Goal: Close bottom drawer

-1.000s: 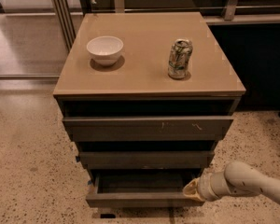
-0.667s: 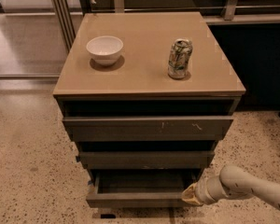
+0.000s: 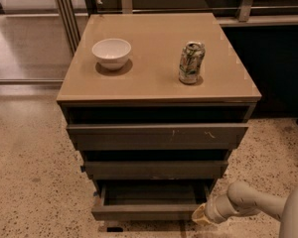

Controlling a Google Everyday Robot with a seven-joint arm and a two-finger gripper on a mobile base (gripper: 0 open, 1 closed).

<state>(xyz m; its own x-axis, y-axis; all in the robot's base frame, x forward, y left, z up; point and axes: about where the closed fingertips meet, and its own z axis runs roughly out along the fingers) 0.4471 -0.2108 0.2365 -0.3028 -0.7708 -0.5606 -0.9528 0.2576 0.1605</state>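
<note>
The bottom drawer (image 3: 144, 211) is the lowest of three dark grey-brown drawers under the tan cabinet top (image 3: 154, 78). It stands pulled out, its shallow tray open and its plain front facing me. My gripper (image 3: 200, 215) is at the drawer front's right end, low near the floor, at the tip of the pale arm (image 3: 248, 202) that comes in from the lower right. It sits right at the front's right corner.
A white bowl (image 3: 111, 52) and a drink can (image 3: 191, 62) stand on the cabinet top. The top drawer (image 3: 156, 135) with pale scratch marks and the middle drawer (image 3: 156, 169) jut out slightly. Speckled floor surrounds the cabinet; dark furniture stands to the right.
The gripper and arm have shifted slightly left and down along the drawer front's right end. The drawer looks about as far out as before.
</note>
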